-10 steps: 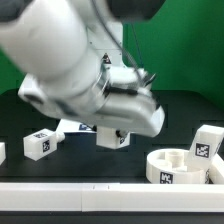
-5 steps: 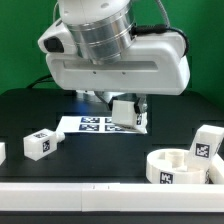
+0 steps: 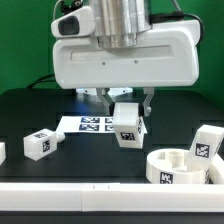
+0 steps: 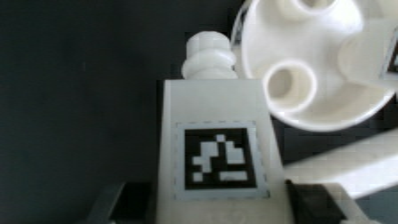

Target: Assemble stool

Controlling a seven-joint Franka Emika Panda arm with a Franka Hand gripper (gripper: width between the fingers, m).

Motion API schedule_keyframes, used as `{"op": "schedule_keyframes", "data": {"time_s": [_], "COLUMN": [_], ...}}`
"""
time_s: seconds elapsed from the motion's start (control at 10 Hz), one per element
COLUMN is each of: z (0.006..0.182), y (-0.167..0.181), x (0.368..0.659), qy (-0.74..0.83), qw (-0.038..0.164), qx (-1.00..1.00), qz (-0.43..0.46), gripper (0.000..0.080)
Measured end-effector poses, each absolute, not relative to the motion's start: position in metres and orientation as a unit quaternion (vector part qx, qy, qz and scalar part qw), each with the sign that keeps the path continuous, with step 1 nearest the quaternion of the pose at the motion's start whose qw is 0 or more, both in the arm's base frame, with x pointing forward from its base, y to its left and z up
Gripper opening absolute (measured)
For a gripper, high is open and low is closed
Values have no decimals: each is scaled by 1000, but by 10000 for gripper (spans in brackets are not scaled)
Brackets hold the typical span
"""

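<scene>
One leg (image 3: pixel 127 131) hangs clenched in the tool (image 3: pixel 128 114) above the black table (image 3: pixel 40 110), green wall (image 3: pixel 20 50) behind.

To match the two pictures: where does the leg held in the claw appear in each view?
Exterior view: the held leg hangs mid-picture in the claw.
Wrist view: the held leg fills much of the picture, tag facing the camera.
Shared landmark: the round seat, seen in both views.
</scene>
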State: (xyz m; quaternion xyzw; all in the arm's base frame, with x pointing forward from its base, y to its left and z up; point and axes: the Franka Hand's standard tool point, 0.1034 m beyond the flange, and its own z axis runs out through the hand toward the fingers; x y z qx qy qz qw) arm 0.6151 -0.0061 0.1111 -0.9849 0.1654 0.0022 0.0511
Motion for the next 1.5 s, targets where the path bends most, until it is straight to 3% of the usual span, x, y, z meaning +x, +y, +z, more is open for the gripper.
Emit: {"op": "schedule_keyframes", "data": {"time_s": [0.1,0.4,0.5,0.8,1.2,1.5], "z": [110,106,105,113,112,112], "y": [-5,-5,-7,8,6,7], "x": [621,615,615,623,627,629], "qy": [173,169,99,32,34,26], "qw": [45,41,24,-2,-3,-17], "qx": [-983,-983,-993,-997,-995,-977], "qz": [-45,-52,-54,-70,-91,-212], "gripper": [338,338,338,338,338,338]}}
